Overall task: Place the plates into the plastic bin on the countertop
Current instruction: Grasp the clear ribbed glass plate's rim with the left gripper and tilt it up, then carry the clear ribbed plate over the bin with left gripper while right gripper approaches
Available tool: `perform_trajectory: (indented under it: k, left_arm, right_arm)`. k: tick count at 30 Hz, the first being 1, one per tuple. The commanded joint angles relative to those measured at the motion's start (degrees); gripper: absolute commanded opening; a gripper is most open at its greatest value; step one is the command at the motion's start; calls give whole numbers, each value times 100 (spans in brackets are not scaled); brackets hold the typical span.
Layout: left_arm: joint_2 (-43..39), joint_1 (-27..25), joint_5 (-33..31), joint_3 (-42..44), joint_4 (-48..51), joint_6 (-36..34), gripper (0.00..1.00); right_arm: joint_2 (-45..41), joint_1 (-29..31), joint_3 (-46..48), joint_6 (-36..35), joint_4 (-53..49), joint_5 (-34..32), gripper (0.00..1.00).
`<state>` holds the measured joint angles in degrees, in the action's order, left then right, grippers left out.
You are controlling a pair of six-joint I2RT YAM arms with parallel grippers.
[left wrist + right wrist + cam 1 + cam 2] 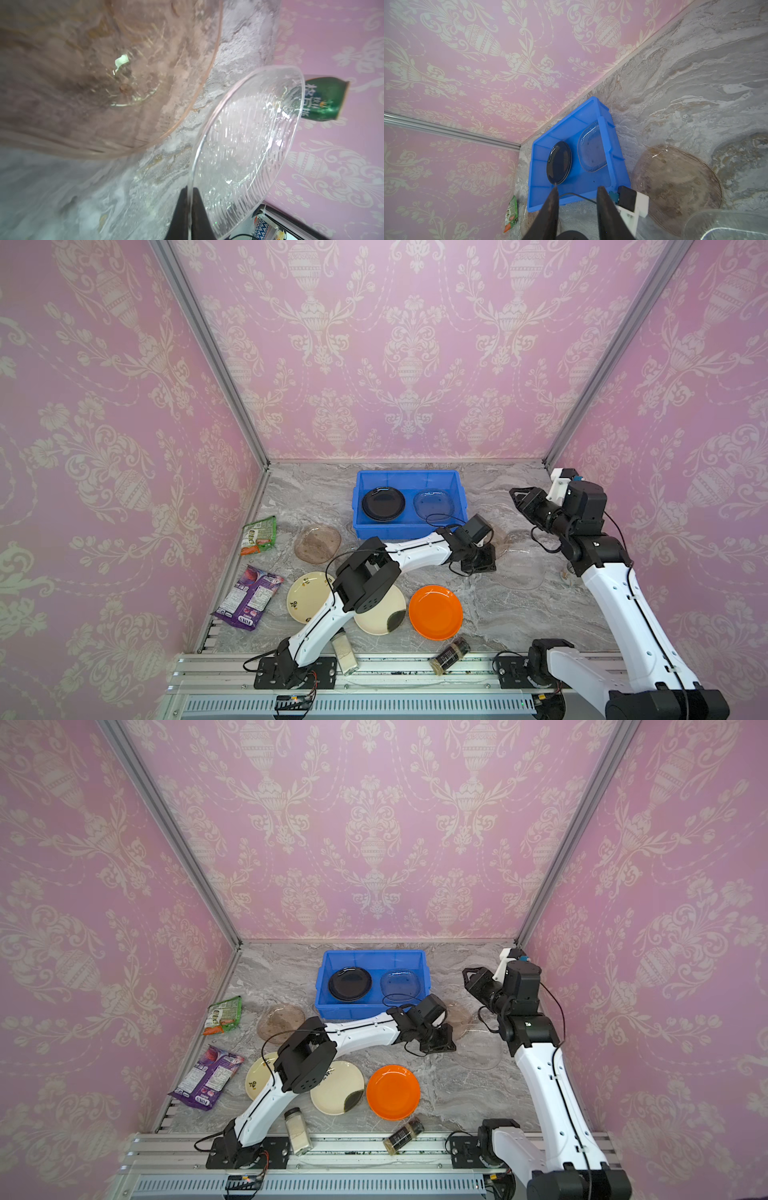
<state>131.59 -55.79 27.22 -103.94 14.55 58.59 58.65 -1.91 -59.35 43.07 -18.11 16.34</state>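
Observation:
My left gripper is shut on the rim of a clear ribbed glass plate. In a top view the same gripper and plate are right of the blue plastic bin. The bin holds a black plate and a clear one. My right gripper is open and empty, raised near the bin's right end. A brownish glass plate lies beside the held one. An orange plate, two cream plates and another brownish glass plate lie on the countertop.
A green snack packet and a purple one lie at the left edge. Two spice jars rest at the front rail. A green can stands behind the held plate near the right wall.

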Motion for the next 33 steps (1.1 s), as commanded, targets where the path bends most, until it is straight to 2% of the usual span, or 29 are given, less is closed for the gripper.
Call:
perform_trajectory:
  k: [1, 7, 14, 19, 24, 29, 33]
  left_arm:
    - [-1058, 114, 334, 418, -117, -738, 0]
    - [-2352, 419, -43, 1212, 481, -1357, 0]
    - [-3270, 1384, -187, 2057, 467, -1597, 0]
    - [-3421, 2054, -418, 2101, 599, -2025, 0]
    - [-3326, 2628, -171, 2220, 224, -2044, 0]
    - [-3080, 2980, 338, 2285, -246, -1806, 0]
    - [-3027, 3153, 401, 2214, -180, -1886, 0]
  right_arm:
    - [-94, -30, -477, -178, -140, 58, 32]
    - [84, -32, -978, -192, -118, 21, 32]
    - [575, -36, -1323, -47, 204, 379, 33]
    - [895, 78, -1307, -109, 332, 540, 35]
    - [1329, 451, -1263, -425, 330, 472, 45]
    - [2143, 934, -1557, -673, 421, 617, 43]
    - [2798, 1264, -2003, -848, 220, 522, 42]
